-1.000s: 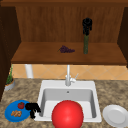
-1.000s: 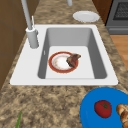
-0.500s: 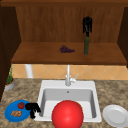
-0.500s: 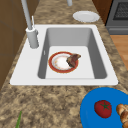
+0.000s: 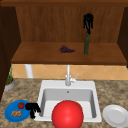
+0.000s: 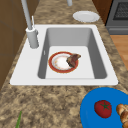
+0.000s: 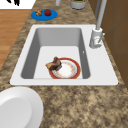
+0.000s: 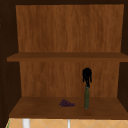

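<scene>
Front view: wooden shelf [image 5: 50, 56] above a white sink [image 5: 45, 86] set in a speckled counter. Right hand [image 5: 88, 21] hangs over the green bottle [image 5: 86, 45], fingers pointing down at its neck; a grip cannot be told. Grapes [image 5: 66, 49] lie left of the bottle. Left hand [image 5: 32, 108] sits at the blue plate [image 5: 10, 115] edge, fingers curled, holding nothing.

Upper view: right hand [image 8: 87, 75] touches the top of the bottle [image 8: 86, 97], which stands upright.
</scene>
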Available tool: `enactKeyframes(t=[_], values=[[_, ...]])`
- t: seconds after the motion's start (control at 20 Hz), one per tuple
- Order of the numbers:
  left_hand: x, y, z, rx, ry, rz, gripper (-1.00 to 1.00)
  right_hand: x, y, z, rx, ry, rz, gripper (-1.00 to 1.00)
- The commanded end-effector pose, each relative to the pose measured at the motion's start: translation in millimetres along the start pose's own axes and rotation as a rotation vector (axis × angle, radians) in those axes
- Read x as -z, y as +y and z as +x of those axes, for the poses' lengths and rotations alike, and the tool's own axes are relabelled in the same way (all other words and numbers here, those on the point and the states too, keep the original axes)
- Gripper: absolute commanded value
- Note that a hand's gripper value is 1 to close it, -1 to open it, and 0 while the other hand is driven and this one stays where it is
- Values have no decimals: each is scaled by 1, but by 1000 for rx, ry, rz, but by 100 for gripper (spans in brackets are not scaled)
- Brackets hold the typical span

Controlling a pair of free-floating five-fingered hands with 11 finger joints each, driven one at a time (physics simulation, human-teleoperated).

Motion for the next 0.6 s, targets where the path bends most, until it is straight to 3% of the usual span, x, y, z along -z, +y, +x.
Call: enactKeyframes(t=[0.0,0.4,0.55], values=[[0,0,0,0,0,0,0,-8,-10,-16,6,-12,-19,-100],[0,0,0,0,0,0,0,-21,-5,-66,63,-83,-20,-100],[0,0,0,0,0,0,0,-26,19,-81,63,-85,-31,-100]])
